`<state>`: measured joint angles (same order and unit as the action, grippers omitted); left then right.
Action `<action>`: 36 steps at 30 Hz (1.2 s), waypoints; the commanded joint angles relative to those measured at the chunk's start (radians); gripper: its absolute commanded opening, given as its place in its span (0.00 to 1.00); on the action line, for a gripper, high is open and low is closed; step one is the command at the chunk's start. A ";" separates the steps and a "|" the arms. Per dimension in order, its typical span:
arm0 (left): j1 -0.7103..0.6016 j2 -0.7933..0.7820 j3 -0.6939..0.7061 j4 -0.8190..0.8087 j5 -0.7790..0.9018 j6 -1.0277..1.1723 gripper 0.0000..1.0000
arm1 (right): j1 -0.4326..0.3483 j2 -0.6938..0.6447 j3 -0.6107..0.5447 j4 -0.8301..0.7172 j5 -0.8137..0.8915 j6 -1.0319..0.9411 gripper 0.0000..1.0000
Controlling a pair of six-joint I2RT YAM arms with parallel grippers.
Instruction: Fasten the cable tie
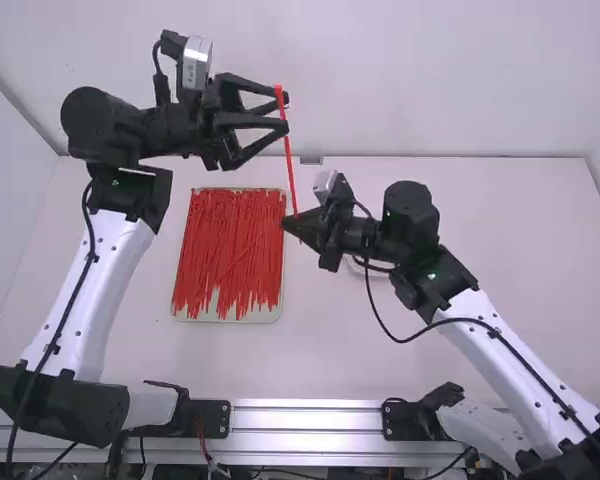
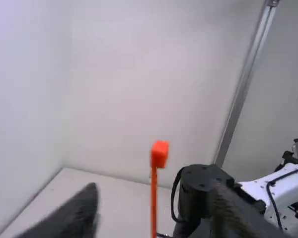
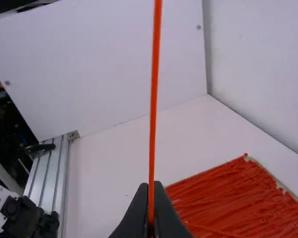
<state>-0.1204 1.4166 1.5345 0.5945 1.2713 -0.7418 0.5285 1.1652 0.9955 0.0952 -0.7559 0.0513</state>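
Observation:
A single red cable tie (image 1: 288, 160) stands nearly upright above the table, its square head (image 1: 278, 91) at the top. My right gripper (image 1: 298, 222) is shut on its lower end; the right wrist view shows the strap (image 3: 153, 99) rising from between the closed fingertips (image 3: 150, 218). My left gripper (image 1: 283, 114) is raised at the tie's upper part and spread wide open, one fingertip close to the head. In the left wrist view the head (image 2: 159, 151) stands between the two blurred fingers (image 2: 77, 213), touching neither.
A flat board (image 1: 192, 312) loaded with many loose red cable ties (image 1: 230, 250) lies left of centre, just beside my right gripper; the same pile (image 3: 238, 198) lies below the right gripper. White walls enclose the table at the back and sides.

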 commanded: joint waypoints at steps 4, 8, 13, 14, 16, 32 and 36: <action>0.038 -0.005 0.022 -0.064 -0.021 0.104 0.99 | -0.044 0.005 0.024 0.006 -0.006 0.024 0.00; 0.060 -0.005 0.022 -0.158 -0.043 0.195 0.99 | -0.079 0.004 0.024 0.024 -0.006 0.057 0.00; 0.073 -0.005 0.022 -0.270 -0.087 0.299 0.99 | -0.145 0.005 0.028 0.039 -0.006 0.059 0.00; 0.074 -0.005 0.022 -0.281 -0.095 0.312 0.99 | -0.156 0.005 0.032 0.037 -0.006 0.058 0.00; 0.075 -0.005 0.022 -0.301 -0.111 0.331 0.99 | -0.176 0.005 0.043 0.034 -0.006 0.058 0.00; 0.075 0.031 0.022 -0.320 -0.244 0.397 0.99 | -0.335 0.078 0.209 -0.110 0.190 0.027 0.00; 0.075 0.050 0.022 -0.307 -0.244 0.391 0.99 | -0.327 0.147 0.262 -0.175 0.299 0.027 0.00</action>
<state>-0.0551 1.4609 1.5345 0.2794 1.0348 -0.3649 0.1970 1.2873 1.2137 -0.0750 -0.5404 0.0814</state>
